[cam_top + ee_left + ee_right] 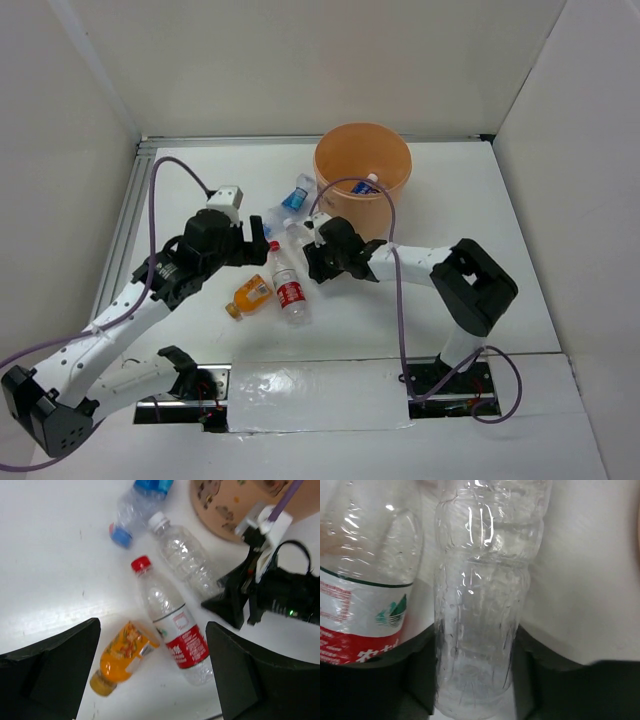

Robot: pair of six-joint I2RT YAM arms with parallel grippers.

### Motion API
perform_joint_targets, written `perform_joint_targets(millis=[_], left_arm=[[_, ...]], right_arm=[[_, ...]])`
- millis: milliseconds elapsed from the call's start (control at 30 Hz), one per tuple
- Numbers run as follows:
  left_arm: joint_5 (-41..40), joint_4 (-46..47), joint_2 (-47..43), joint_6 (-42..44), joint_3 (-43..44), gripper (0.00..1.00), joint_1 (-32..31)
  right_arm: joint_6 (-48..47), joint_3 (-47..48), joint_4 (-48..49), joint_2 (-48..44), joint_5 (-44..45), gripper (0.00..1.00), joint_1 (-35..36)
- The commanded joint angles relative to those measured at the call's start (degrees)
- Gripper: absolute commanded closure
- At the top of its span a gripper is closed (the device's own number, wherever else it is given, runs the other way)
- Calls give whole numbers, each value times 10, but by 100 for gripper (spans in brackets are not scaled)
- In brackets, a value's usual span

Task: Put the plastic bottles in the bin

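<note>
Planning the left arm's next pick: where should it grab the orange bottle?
Probably mid-body, slightly toward the cap, from straight above. The orange bottle lies flat on its side, so the jaws should straddle its width. Its base end sits close to the red-label bottle; the cap end is clear.

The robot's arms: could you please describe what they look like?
The left arm and right arm have white links, black joints and a looping purple cable each. The left end effector and right end effector are black with wedge-shaped fingers.
</note>
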Motion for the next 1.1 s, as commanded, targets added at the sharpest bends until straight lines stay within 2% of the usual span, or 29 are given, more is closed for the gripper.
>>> perform_joint_targets(millis=[0, 100, 267, 333, 500, 567, 800, 900, 1033, 1067], left_arm=[[-8, -74, -26, -67, -13, 1, 1], [10, -126, -26, -115, -24, 1, 1], [35, -147, -8, -147, -60, 1, -5], [54, -147, 25, -147, -67, 1, -5], [59, -110, 101, -160, -86, 1, -10], [45, -97, 126, -160, -91, 1, -10], [22, -70, 203, -131, -77, 1, -10], [16, -58, 245, -125, -70, 1, -10], [8, -51, 285, -125, -59, 1, -10], [8, -51, 291, -125, -59, 1, -10]], right_arm=[[-33, 51, 5, 1, -42, 58, 4], [-68, 66, -26, -40, -68, 67, 9], [-152, 61, -48, -171, -68, 68, 49], [-178, 61, -48, -213, -56, 70, 60], [-215, 85, -48, -263, -27, 70, 67], [-225, 114, -41, -263, -15, 70, 55], [-244, 213, 3, -222, -34, 70, -81], [-249, 246, 9, -188, -52, 66, -141], [-249, 274, -36, -144, -107, 51, -220], [-249, 280, -45, -138, -116, 39, -229]])
